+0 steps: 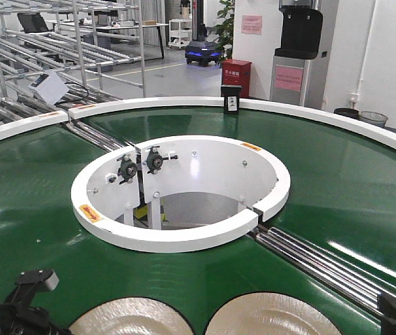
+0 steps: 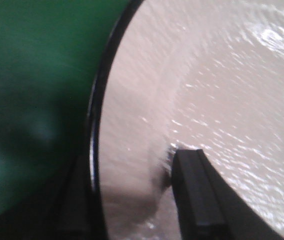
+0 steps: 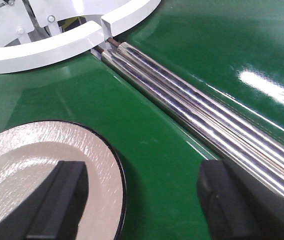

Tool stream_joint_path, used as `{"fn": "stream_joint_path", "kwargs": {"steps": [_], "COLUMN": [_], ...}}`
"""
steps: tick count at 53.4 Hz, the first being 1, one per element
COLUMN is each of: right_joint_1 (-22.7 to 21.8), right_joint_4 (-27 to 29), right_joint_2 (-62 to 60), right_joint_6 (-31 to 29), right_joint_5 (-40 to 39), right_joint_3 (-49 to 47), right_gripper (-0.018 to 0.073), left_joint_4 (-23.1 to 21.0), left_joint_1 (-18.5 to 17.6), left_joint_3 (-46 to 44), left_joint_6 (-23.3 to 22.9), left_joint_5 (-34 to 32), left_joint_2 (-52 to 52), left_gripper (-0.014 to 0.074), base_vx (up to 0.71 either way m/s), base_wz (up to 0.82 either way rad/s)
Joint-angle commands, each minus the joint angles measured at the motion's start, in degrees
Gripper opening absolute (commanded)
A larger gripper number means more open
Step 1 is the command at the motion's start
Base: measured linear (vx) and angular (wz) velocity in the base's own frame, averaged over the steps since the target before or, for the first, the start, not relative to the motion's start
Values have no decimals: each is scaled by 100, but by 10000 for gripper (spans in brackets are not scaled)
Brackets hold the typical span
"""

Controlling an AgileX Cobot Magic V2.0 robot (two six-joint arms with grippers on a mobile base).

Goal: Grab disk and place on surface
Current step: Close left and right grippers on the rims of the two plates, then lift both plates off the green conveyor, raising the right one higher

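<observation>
Two pale brushed-metal disks with thin black rims lie side by side on the green conveyor belt [image 1: 37,181] at the near edge: a left disk [image 1: 132,317] and a right disk [image 1: 282,315]. My left gripper [image 2: 132,167] is open and straddles the left disk's [image 2: 207,90] rim, with one finger [image 2: 197,195] over the disk and the other a dark blur over the belt. My right gripper [image 3: 142,197] is open, its left finger [image 3: 59,200] over the right disk's [image 3: 27,165] edge and its right finger [image 3: 232,205] by the steel rollers. The dark glossy surface is in view under the disks.
A white ring [image 1: 184,234] surrounds the round opening in the middle of the belt. Steel rollers [image 3: 197,107] run diagonally from the ring past the right gripper. A white outer rim [image 1: 309,112] bounds the far side, with racks and machines behind.
</observation>
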Motion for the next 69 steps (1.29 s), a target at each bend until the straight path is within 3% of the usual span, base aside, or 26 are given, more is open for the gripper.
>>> {"fn": "stream_joint_path", "kwargs": {"steps": [1, 13, 21, 32, 39, 52, 56, 57, 62, 69], "right_joint_1": [-20, -20, -20, -20, -20, -20, -20, -20, -20, -26], "right_joint_4": [-110, -110, -110, -110, -110, -110, -110, -35, 294, 930], "right_joint_2": [-28, -28, -28, -28, -28, -28, -28, -28, 26, 597], "right_joint_6": [-31, -30, -30, -30, -30, -30, -30, -6, -6, -21], "right_joint_5": [-387, -388, -388, -406, -399, -413, -413, -275, 56, 1511], "right_joint_3": [-212, -212, -212, -212, -212, -212, -212, -212, -238, -877], "right_gripper": [527, 527, 527, 524, 516, 512, 512, 512, 512, 512], "left_joint_4": [-256, -438, -652, -663, -650, -727, -955, -1349, -1888, -2576], "left_joint_1": [-112, -112, -112, 18, 406, 1334, 1578, 1804, 1965, 1997], "left_joint_3": [-73, -73, -73, -73, -73, -73, -73, -73, -73, -73], "left_joint_6": [149, 214, 266, -484, -932, -976, -976, -976, -976, -988], "left_joint_5": [540, 1092, 1281, 1264, 1354, 1800, 1958, 2218, 2532, 2872], "left_joint_2": [-176, -176, -176, -193, -245, -496, -615, -786, -966, -1238], "left_gripper": [288, -11, -11, -9, -9, -9, -9, -9, -9, -9], "base_vx": [0, 0, 0, 0, 0, 0, 0, 0, 0, 0], "base_wz": [0, 0, 0, 0, 0, 0, 0, 0, 0, 0]}}
